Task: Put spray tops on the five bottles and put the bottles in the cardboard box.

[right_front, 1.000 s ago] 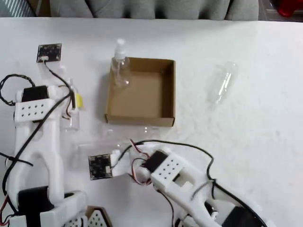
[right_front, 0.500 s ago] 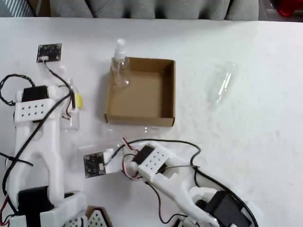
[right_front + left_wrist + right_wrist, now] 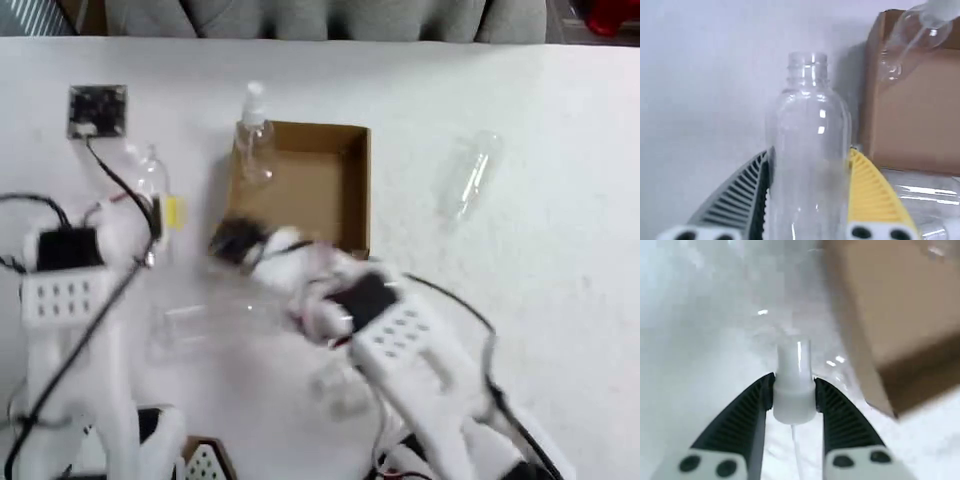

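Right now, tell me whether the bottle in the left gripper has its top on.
Off. The bottle shows a bare, open neck; a spray top sits in the right gripper.

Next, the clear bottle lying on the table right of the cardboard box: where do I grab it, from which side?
Grip the lying bottle across the middle of its round body, coming down from above with the jaws straddling its width. It lies on its side on the table, apart from the cardboard box, so both flanks look free.
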`<action>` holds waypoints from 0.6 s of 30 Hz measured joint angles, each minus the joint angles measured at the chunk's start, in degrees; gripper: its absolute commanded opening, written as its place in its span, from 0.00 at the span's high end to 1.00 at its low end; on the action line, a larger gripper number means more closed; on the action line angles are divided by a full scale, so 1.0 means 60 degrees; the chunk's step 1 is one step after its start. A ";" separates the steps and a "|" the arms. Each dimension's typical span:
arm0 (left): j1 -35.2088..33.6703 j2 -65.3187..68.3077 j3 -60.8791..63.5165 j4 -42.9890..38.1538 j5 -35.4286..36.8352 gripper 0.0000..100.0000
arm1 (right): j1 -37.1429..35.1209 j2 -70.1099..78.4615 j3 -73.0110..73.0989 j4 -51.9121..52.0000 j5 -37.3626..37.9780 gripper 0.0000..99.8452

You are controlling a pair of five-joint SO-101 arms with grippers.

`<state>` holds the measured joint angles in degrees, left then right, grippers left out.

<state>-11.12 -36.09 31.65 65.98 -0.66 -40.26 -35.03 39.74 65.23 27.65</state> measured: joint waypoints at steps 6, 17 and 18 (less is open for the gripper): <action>0.1538 -0.2813 0.2051 -0.1231 -0.0015 0.98 | 0.2242 -0.2300 -0.1026 0.1553 -0.2212 0.98; 0.3429 -0.7604 0.5363 -0.3868 -0.0015 0.98 | 0.4615 -0.3810 -0.1231 0.0352 -0.2755 0.98; 0.3516 -0.7868 0.5582 -0.4132 -0.0015 0.98 | 0.4615 -0.3810 -0.1231 0.0073 -0.2784 0.98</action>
<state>9.98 -83.30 65.14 41.19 -0.75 -12.57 -57.89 32.35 65.67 10.95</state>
